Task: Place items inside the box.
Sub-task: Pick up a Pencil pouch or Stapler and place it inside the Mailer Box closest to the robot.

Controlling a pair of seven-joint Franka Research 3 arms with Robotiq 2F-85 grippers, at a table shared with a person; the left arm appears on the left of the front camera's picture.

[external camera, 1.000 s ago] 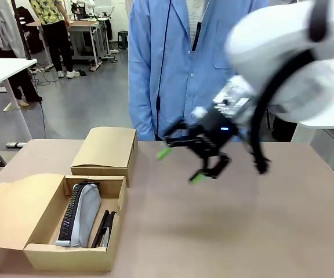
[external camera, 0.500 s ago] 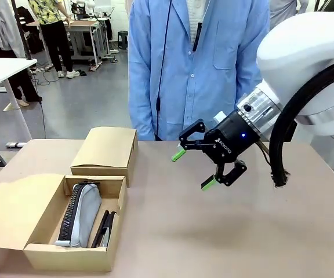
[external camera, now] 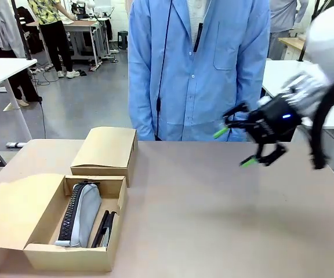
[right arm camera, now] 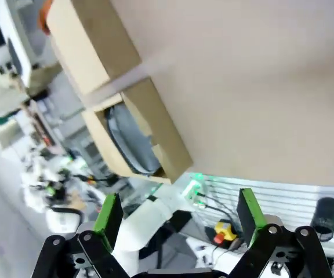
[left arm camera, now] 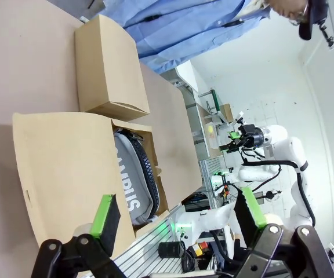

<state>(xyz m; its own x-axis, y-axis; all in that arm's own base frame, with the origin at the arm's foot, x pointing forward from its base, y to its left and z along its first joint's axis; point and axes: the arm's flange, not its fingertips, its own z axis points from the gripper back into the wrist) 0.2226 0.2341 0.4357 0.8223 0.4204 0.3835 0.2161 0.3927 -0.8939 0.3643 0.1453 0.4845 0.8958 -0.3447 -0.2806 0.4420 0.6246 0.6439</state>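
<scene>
Tan desk (external camera: 225,220) runs across to a person in a pale blue coat (external camera: 196,69) standing at its far edge, arms hanging. From the right comes the white right arm (external camera: 329,35), raised well above the desk with its wrist turned toward the middle. The right pincer (external camera: 233,148) hangs in the air over the far right part of the desk, level with the hem of the coat. Its jaws are spread wide, green pads apart, with nothing between them and nothing touched. Its wrist view shows the same wide, empty gap in the right pincer (right arm camera: 178,213), with the bare desk beyond it.

At the near left lies the box (external camera: 7,217), its wide lid flap folded out flat to the left. A smaller cardboard box (external camera: 106,147) sits closed just behind it. Inside the box the pouch (external camera: 83,214) lies lengthwise, grey side up. Two slim black items (external camera: 106,229) rest between it and the right wall (too close together to tell stapler from pen).

The left pincer (left arm camera: 178,211) is also spread wide and empty, looking over the lid flap
</scene>
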